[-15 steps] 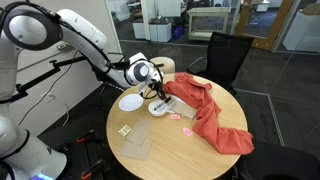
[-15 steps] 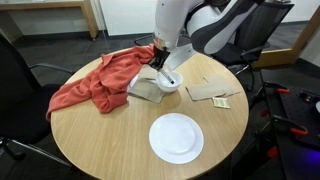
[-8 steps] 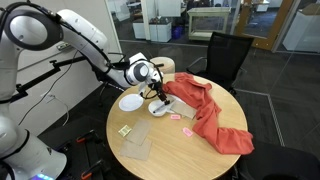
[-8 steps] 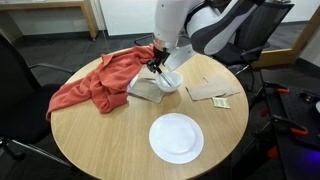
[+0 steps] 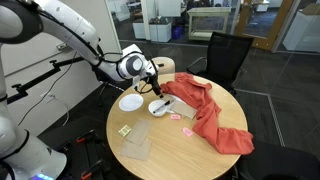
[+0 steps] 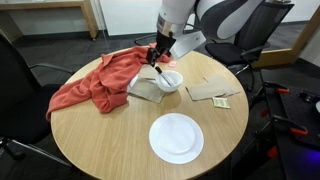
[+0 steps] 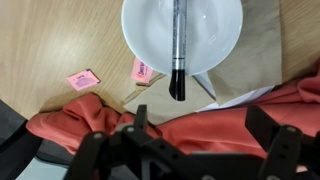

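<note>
The claw (image 6: 155, 56) hangs wide open with nothing between its jaws, just above the white bowl (image 6: 171, 81) and apart from it. In the wrist view its 2 dark fingers (image 7: 92, 152) stand far apart at the bottom edge, over the red cloth (image 7: 215, 122).

The bowl sits on the round table (image 6: 90, 145), well in from the edge nearest the robot's base, as an exterior view (image 5: 160, 105) shows. A black pen (image 7: 177, 50) lies across the inside of the bowl, and 1 end pokes out over the rim toward the cloth. The bowl rests on a sheet of brown paper (image 7: 258, 50).

The red cloth (image 6: 95, 85) is heaped right beside the bowl and trails along the table's edge toward a black chair (image 5: 226, 55); it crowds the bowl on that side. 2 small pink packets (image 7: 83, 79) lie on the bare wood between the bowl and the cloth, close to the rim.

A white plate (image 6: 176, 137) lies near the bowl but not touching it. A second piece of brown paper (image 6: 210, 90) lies on the far side of the bowl from the cloth, with a small yellow packet (image 6: 221, 102) just beside it.
</note>
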`<state>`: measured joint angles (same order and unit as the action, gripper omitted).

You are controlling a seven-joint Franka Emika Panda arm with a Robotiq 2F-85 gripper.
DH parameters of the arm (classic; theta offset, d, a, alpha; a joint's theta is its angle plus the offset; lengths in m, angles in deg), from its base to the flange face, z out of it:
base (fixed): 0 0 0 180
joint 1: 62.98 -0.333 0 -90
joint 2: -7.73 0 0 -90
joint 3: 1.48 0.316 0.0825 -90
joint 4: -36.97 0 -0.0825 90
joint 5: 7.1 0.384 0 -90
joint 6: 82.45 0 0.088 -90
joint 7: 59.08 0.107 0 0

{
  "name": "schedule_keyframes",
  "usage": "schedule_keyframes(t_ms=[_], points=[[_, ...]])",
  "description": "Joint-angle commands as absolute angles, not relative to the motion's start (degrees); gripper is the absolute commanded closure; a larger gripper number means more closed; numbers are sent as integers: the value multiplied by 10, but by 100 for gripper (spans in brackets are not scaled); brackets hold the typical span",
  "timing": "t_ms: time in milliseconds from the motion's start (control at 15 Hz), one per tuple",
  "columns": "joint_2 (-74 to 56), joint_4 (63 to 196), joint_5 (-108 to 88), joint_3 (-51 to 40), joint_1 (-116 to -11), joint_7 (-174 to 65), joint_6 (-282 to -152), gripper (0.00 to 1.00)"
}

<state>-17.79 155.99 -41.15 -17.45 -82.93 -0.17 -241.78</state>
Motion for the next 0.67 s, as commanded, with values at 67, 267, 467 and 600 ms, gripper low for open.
schedule_keyframes(t_ms=[67, 267, 467, 600], points=[[-65, 1655, -335, -111, -780, -102, -2397, 0], [-30, 1682, -293, -89, -759, -154, -2385, 0], [-49, 1666, -303, -89, -756, -143, -2399, 0], [-40, 1675, -303, -86, -752, -148, -2399, 0]])
